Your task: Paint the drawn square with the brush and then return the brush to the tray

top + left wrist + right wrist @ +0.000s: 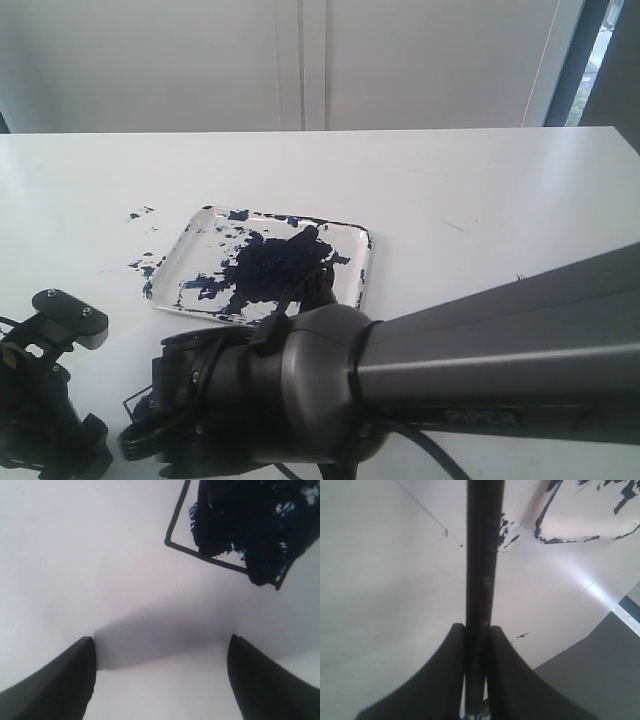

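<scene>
The drawn square point(235, 530) is a thin black outline on the white table, most of its inside smeared dark blue-black. My left gripper point(160, 655) hovers just short of it, open, with nothing between its fingers point(70, 677). My right gripper point(476, 630) is shut on the brush point(481, 555), whose black handle runs straight out between the jaws; its tip is out of view. The white tray point(355, 245) with its dark paint blotch sits mid-table, and one corner point(580, 525) shows beyond the brush. In the exterior view the right gripper point(165, 410) reaches across in front of the tray, covering the square and the brush.
Dark paint splatters point(142, 262) mark the table left of the tray, with more by the tray corner point(505, 532). The left arm point(50, 400) sits at the near left corner. The table's edge and grey floor point(600, 675) lie close to the right gripper.
</scene>
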You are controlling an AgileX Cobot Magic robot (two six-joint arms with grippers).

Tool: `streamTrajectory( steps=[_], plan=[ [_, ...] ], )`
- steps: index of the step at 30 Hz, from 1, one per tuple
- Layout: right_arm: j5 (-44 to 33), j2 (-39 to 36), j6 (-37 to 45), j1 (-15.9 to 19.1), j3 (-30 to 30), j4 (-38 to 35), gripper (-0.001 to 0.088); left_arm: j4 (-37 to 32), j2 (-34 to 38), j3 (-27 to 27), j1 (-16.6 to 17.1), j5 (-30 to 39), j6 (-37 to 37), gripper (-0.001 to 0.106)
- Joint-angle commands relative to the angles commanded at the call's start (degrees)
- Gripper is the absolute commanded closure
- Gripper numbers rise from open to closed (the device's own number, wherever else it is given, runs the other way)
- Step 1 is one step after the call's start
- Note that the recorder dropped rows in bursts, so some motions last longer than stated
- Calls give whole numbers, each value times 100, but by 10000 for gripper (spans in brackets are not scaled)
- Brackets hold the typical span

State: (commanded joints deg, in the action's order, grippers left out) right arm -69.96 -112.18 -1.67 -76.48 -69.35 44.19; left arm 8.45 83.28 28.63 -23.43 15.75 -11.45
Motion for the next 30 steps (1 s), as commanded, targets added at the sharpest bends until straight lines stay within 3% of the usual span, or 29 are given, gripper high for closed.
streamTrajectory(
  steps=[18,30],
  plan=[
    [0,0,0,-11,-87,-234,868,0,0,0,0,-35,11,301],
    [48,0,0,-225,-87,-166,868,0,0,0,0,-76,11,301]
  ],
)
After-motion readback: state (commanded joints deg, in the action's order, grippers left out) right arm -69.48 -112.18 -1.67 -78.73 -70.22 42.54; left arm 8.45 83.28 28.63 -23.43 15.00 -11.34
